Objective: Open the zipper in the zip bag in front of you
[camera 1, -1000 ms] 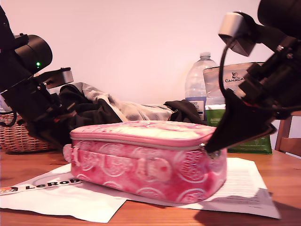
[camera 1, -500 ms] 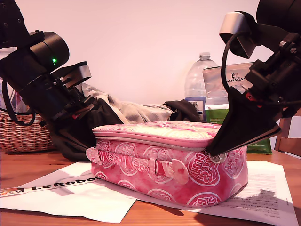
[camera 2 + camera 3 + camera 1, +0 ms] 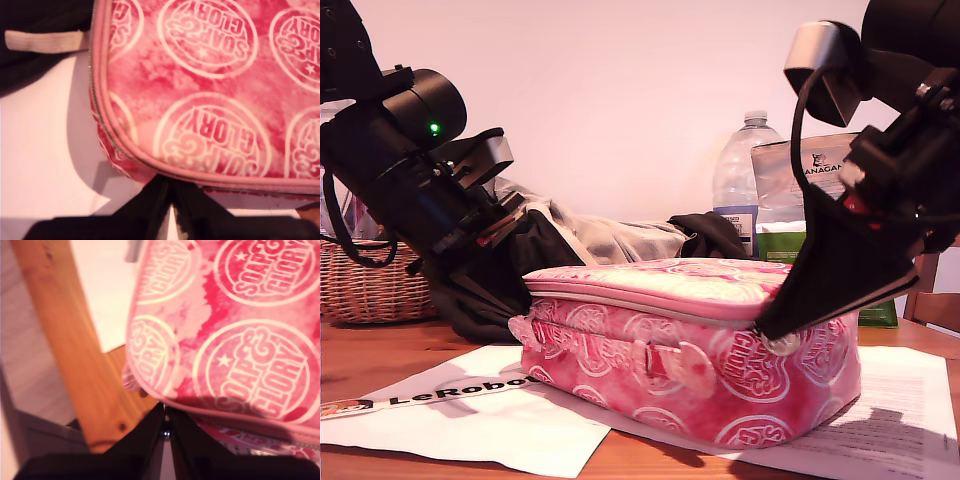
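My second pincer (image 3: 165, 432) pinches shut on the zipper (image 3: 650, 303) pull at the soft, squashy zip bag (image 3: 690, 360), my first pincer (image 3: 170, 200) closed, gripping nothing I can make out.

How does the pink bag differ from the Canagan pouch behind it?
The bag is pink with white circular logos; the pouch is silver and green. The bag lies flat on paper in front; the pouch stands upright at the back beside a bottle. My second gripper pinches the bag's zipper pull; the pouch has no gripper at it. Both are soft and carry printed branding.
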Action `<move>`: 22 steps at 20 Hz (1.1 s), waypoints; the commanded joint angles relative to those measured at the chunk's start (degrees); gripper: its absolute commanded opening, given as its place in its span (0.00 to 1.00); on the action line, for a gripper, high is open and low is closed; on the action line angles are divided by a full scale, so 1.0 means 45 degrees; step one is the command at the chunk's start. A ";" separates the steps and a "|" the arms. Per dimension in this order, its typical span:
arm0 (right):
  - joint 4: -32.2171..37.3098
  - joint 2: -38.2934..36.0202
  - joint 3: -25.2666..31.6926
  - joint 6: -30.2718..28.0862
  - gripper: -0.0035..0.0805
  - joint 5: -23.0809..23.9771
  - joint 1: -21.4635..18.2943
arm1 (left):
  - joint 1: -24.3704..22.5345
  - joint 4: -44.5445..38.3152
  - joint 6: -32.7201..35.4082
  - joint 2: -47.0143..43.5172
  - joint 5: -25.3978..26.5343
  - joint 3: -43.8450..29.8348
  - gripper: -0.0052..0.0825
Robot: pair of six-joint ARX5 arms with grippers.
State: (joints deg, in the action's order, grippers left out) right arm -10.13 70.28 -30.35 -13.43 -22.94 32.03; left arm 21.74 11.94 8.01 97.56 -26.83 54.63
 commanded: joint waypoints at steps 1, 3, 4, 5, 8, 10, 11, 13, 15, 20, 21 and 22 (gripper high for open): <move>0.0525 -0.0112 -0.0476 -0.0024 0.03 0.0821 0.0015 | 0.0787 0.0204 0.0029 -0.0204 -0.0709 -0.0199 0.04; 0.0457 -0.0112 -0.0486 -0.0049 0.03 0.1331 -0.0306 | 0.0782 0.0481 0.0151 -0.0287 -0.0695 -0.0199 0.04; 0.0345 -0.0112 -0.0505 -0.0083 0.03 0.1525 -0.0505 | 0.0782 0.0724 0.0233 -0.0418 -0.0685 -0.0199 0.04; 0.0306 -0.0112 -0.0529 -0.0073 0.03 0.1559 -0.0860 | 0.0782 0.0869 0.0306 -0.0539 -0.0617 -0.0199 0.04; 0.0325 -0.0112 -0.0612 -0.0005 0.03 0.1569 -0.1375 | 0.0782 0.1093 0.0369 -0.1005 -0.0374 -0.0199 0.04; 0.0330 -0.0112 -0.0733 0.0039 0.03 0.1758 -0.1603 | 0.0782 0.1224 0.0364 -0.1292 -0.0117 -0.0199 0.04; 0.0325 -0.0112 -0.0792 0.0087 0.03 0.1753 -0.1656 | 0.0782 0.1263 0.0359 -0.1394 -0.0121 -0.0199 0.04; 0.0253 -0.0112 -0.0874 0.0087 0.03 0.1758 -0.1656 | 0.0782 0.1457 0.0500 -0.1569 -0.0253 -0.0199 0.04; 0.0223 -0.0112 -0.0874 0.0083 0.03 0.1758 -0.1656 | 0.0792 0.1724 0.0738 -0.1807 -0.0432 -0.0199 0.04; 0.0005 -0.0112 -0.0874 0.0083 0.03 0.1753 -0.1656 | 0.0996 0.0165 0.0899 -0.2181 -0.1836 -0.0199 0.04; -0.0015 -0.0112 -0.0874 0.0087 0.03 0.1753 -0.1651 | 0.1273 -0.0617 0.0801 -0.1982 -0.1783 -0.0199 0.04; -0.0010 -0.0112 -0.0874 0.0092 0.03 0.1744 -0.1647 | 0.1603 -0.1219 0.0699 -0.1705 -0.1749 -0.0199 0.04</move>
State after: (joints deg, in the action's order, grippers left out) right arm -10.81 70.24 -32.60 -13.34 -14.85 24.62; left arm 27.38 8.67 11.27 88.40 -34.41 54.63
